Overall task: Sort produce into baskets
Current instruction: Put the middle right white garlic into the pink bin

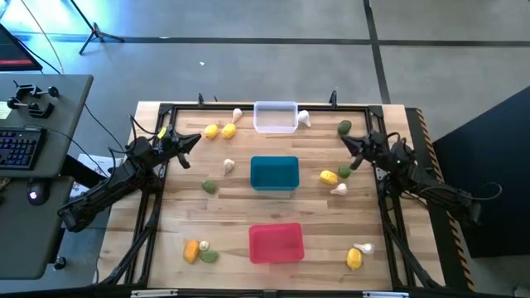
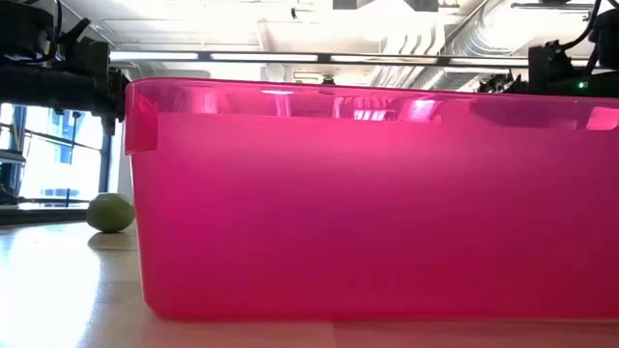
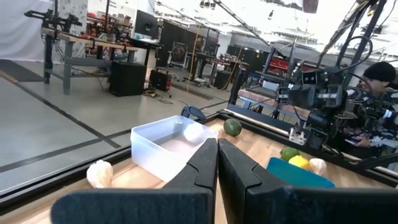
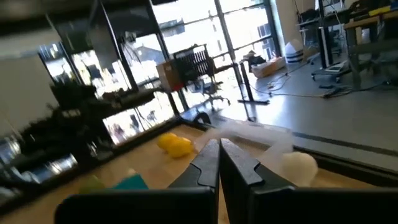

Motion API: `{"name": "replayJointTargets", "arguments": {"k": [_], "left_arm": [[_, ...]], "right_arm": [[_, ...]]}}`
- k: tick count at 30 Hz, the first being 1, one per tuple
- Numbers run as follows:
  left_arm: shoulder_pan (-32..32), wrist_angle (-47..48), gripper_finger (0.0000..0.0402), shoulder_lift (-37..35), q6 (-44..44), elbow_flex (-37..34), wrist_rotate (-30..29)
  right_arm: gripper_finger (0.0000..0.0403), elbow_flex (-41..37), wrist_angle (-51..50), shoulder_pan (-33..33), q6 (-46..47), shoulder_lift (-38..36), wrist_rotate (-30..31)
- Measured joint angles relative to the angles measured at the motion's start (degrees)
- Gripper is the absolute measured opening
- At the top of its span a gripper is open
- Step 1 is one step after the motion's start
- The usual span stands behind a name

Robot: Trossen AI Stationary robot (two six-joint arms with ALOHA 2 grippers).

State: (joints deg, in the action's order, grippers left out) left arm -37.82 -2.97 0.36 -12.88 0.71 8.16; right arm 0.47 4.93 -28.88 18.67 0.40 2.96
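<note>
Three baskets stand in a row down the table's middle: a clear one (image 1: 275, 117) at the far edge, a teal one (image 1: 274, 173) in the centre, a red one (image 1: 276, 242) near the front, filling the low view (image 2: 372, 198). Produce lies scattered around them: yellow fruits (image 1: 219, 130), (image 1: 329, 175), green lumps (image 1: 344, 127), (image 1: 210, 186), whitish bulbs (image 1: 229, 165), (image 1: 339, 189). My left gripper (image 1: 197, 136) hovers shut and empty at the far left, near the yellow fruits. My right gripper (image 1: 341, 138) hovers shut and empty at the far right, by a green lump.
More produce lies at the near corners: an orange fruit with a green lump (image 1: 199, 252) at the left, a yellow fruit with a bulb (image 1: 357, 255) at the right. A black frame (image 1: 248, 106) runs around the table. A desk with a keyboard (image 1: 18, 149) stands left of the table.
</note>
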Motion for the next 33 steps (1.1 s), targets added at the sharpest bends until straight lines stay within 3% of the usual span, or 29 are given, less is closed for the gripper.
{"name": "replayJointTargets", "arguments": {"k": [7, 9, 14, 20, 27, 33], "left_arm": [[0.0, -0.67, 0.0, 0.02, -1.43, 0.0, -0.19], [0.0, -1.79, 0.0, 0.0, -4.42, 0.01, -0.21], [0.0, -1.77, 0.0, 0.0, -13.15, 0.02, -0.22], [0.0, 0.15, 0.0, 0.02, -12.05, 0.02, -0.22], [0.0, 0.11, 0.0, 0.01, -12.39, 0.02, -0.24], [0.0, 0.12, 0.0, 0.02, -10.64, 0.02, -0.24]], "right_arm": [[0.0, 0.13, 7.57, 0.0, 6.09, 0.0, -0.04], [0.0, 1.75, 5.27, 0.43, 6.61, 0.31, -1.9], [0.0, 15.0, -13.87, 4.42, 5.95, 6.25, -2.87], [0.001, 33.13, -37.04, 8.79, 6.93, 22.42, -2.42], [0.0103, 51.81, -61.49, 11.52, 1.67, 40.93, -6.57], [0.0198, 56.15, -73.02, 14.03, -5.14, 50.94, -7.06]]}}
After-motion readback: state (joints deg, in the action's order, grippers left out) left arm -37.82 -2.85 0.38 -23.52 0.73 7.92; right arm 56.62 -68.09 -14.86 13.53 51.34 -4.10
